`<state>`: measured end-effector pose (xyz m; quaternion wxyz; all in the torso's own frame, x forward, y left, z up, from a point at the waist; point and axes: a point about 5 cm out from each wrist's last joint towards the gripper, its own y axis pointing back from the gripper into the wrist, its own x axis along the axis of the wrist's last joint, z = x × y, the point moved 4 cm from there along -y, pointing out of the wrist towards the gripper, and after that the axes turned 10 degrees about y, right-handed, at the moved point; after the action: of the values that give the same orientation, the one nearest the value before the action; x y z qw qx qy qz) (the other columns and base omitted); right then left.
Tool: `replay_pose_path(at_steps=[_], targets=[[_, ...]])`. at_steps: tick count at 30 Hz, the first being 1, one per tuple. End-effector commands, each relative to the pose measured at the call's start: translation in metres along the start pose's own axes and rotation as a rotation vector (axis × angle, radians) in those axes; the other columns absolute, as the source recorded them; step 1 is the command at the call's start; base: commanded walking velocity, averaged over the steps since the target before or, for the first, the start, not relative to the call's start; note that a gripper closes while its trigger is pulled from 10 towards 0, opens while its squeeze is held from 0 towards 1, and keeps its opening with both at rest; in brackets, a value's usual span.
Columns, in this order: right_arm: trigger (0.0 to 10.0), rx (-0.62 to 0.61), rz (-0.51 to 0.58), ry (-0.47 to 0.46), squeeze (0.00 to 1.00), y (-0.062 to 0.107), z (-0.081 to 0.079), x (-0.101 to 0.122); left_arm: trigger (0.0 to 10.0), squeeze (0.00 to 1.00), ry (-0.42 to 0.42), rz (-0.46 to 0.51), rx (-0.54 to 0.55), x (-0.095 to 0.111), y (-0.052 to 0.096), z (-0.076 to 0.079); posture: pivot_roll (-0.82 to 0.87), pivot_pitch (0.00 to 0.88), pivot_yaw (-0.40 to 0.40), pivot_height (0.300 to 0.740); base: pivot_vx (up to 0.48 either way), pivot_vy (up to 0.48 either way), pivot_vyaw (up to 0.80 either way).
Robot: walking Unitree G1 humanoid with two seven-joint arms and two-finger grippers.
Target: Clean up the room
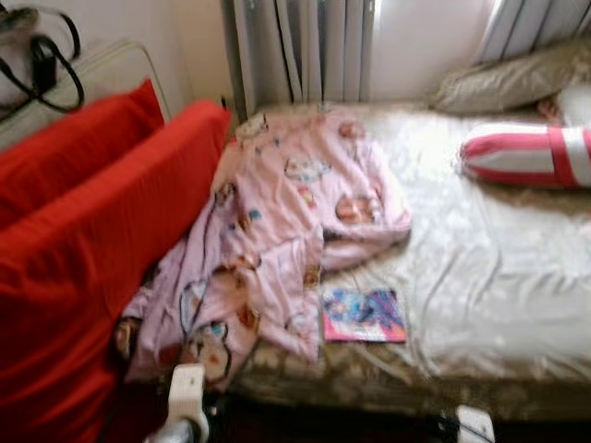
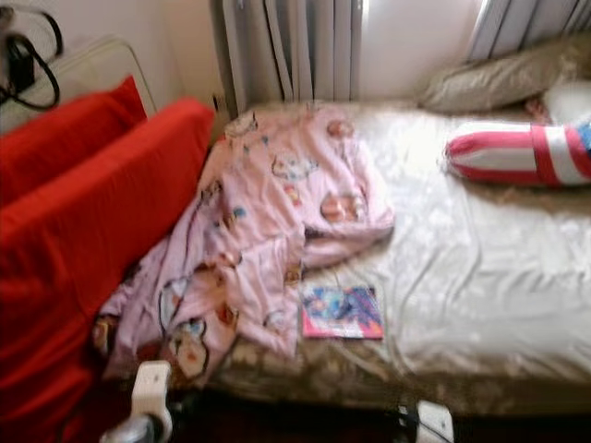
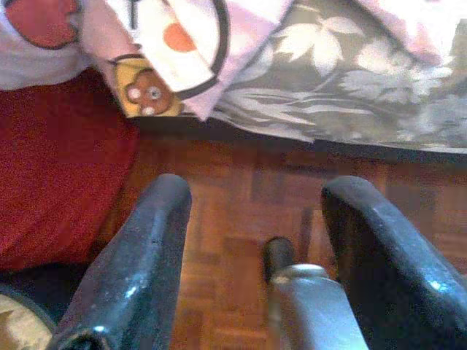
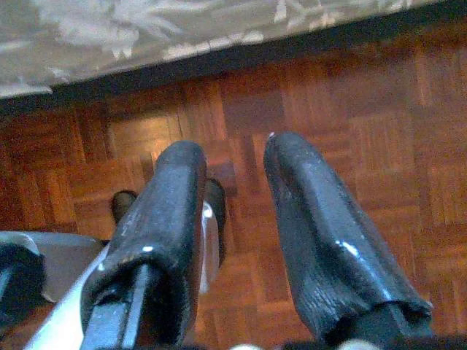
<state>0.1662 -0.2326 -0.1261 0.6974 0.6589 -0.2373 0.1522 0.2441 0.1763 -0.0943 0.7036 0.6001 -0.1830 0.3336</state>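
Left gripper (image 3: 252, 248) and right gripper (image 4: 233, 211), both hanging low at the bed's near edge, fingers spread and holding nothing.

Head views: bed (image 1: 480, 277) with pale floral sheet ahead of both grippers; pink cartoon-print blanket (image 1: 277, 231) crumpled across it, trailing off the edge just beyond the left gripper; small colourful book (image 1: 363, 316) flat on the sheet between the two grippers and further forward, touching the blanket's hem; red-and-white striped bolster (image 1: 526, 155) and beige pillow (image 1: 508, 83) far ahead of the right gripper; red cushions (image 1: 83, 240) outboard of the left gripper.
Left wrist view: black fingers (image 3: 135, 270) apart over parquet floor (image 3: 241, 189); blanket corner ahead of them.
Right wrist view: fingers (image 4: 321, 233) parted above parquet, sheet edge (image 4: 146, 36) ahead.
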Motion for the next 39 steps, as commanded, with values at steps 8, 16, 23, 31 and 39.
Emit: replay_pose_path(at_steps=[8,16,23,31,39], targets=[[10.0,0.015,0.011,0.000,0.00,-0.0010,-0.0035,0.0043,10.0,0.00,-0.010,-0.013,0.011,-0.0013,0.0012,-0.0063,0.03,0.000,0.017,0.720,0.000,0.000,0.00],[10.0,0.018,0.008,0.006,0.00,-0.0009,-0.0042,0.0030,10.0,0.00,-0.019,-0.016,0.003,-0.0030,0.0015,-0.0055,0.04,0.000,0.019,0.720,0.099,0.000,0.00],[10.0,0.033,0.006,0.039,0.00,-0.0009,-0.0060,0.0031,10.0,0.00,-0.020,-0.017,0.001,-0.0040,0.0018,-0.0054,0.04,0.000,0.017,0.720,0.318,0.000,0.00],[10.0,0.034,0.008,0.038,0.00,-0.0010,-0.0062,0.0034,10.0,0.00,-0.018,-0.016,0.003,-0.0040,0.0019,-0.0057,0.04,0.000,0.015,0.720,0.324,0.000,0.00],[10.0,0.051,0.016,0.083,0.00,-0.0011,-0.0075,0.0055,10.0,0.00,-0.016,-0.018,0.007,-0.0052,0.0024,-0.0071,0.04,0.000,0.014,0.720,0.298,0.000,0.07]])
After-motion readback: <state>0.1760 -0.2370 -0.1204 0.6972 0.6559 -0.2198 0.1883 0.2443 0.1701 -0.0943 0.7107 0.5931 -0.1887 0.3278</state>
